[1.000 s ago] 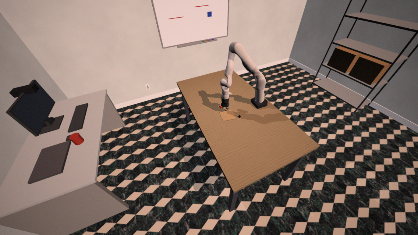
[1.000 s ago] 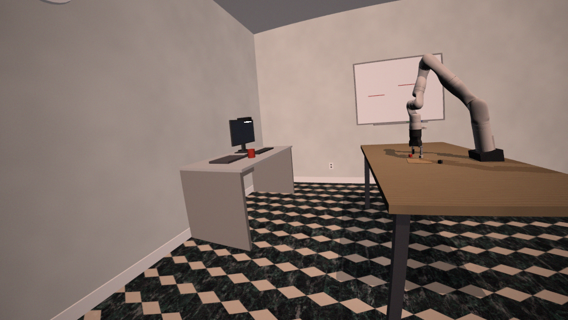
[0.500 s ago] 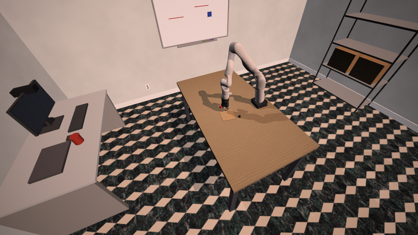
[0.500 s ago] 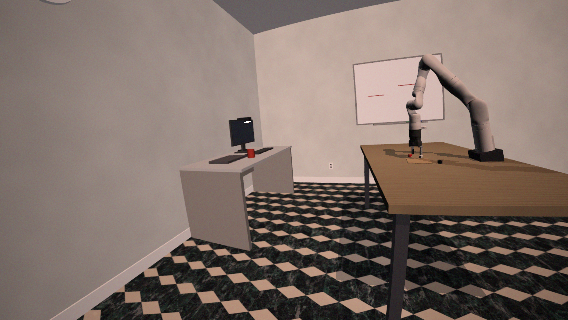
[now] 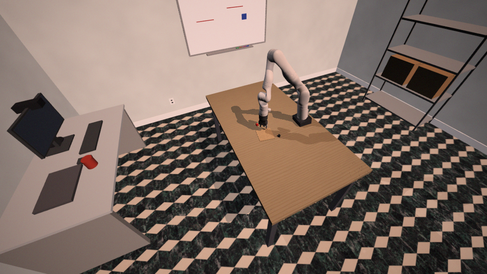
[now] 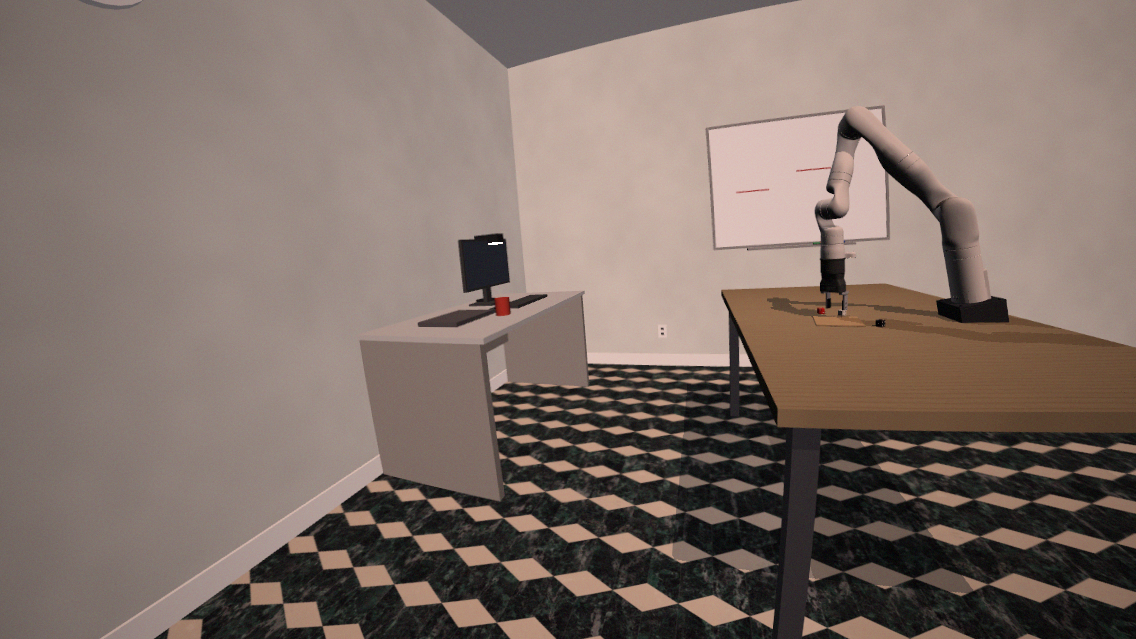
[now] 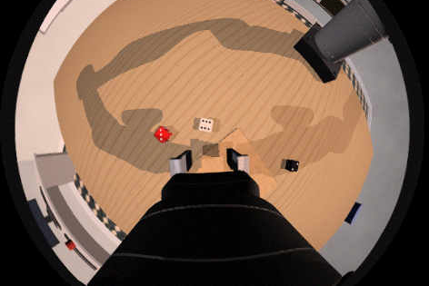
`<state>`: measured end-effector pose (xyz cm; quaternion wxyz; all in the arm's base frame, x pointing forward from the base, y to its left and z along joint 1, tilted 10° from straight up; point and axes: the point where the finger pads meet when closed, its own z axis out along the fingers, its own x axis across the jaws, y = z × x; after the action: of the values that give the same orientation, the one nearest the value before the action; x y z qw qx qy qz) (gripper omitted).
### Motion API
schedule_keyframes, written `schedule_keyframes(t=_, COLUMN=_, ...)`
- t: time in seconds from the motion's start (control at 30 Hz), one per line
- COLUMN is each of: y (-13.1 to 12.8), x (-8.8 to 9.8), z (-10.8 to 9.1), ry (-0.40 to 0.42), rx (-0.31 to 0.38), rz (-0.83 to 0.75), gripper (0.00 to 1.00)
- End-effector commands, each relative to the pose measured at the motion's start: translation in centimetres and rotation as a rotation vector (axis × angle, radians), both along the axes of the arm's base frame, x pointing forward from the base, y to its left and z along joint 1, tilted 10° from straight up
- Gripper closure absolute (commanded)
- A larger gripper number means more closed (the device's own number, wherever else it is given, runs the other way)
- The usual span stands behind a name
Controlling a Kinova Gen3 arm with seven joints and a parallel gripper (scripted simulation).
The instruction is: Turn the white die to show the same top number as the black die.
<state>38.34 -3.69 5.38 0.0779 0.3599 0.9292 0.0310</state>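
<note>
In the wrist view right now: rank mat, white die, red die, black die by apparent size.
1. Mat, largest, though the gripper covers part of it.
2. Red die, slightly bigger than the white.
3. White die.
4. Black die, smallest; fisheye distortion may shrink it, so the dice may well match.

Pale grey seven-joint arm (image 5: 287, 71) rises from a dark square base block (image 5: 305, 121), climbs to a high elbow, then folds back down through a bent wrist (image 6: 829, 209). The last link hangs vertical. Black two-finger parallel gripper (image 6: 834, 304) points straight down, close above the surface. Fingers spread to full width, grey tips parallel, nothing between them. In the wrist view the black gripper body (image 7: 213, 251) fills the lower frame.
</note>
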Motion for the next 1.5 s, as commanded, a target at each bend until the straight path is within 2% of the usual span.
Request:
schedule_keyframes(t=0.0, y=1.1, x=-0.2, z=0.1, ry=-0.001, rx=-0.001, rz=0.015, gripper=0.00)
schedule_keyframes(t=0.2, y=2.4, x=-0.7, z=0.0, ry=-0.001, rx=-0.001, rz=0.015, gripper=0.00)
schedule_keyframes(t=0.6, y=7.9, x=-2.7, z=-0.3, ry=-0.001, rx=-0.001, rz=0.015, gripper=0.00)
schedule_keyframes(t=0.67, y=7.9, x=-2.7, z=-0.3, ry=-0.001, rx=-0.001, rz=0.015, gripper=0.00)
schedule_keyframes(t=1.13, y=13.8, x=-4.8, z=-0.7, ry=-0.001, rx=-0.001, rz=0.015, gripper=0.00)
schedule_keyframes(t=1.47, y=15.7, x=-5.5, z=-0.8, ry=-0.001, rx=-0.001, rz=0.015, gripper=0.00)
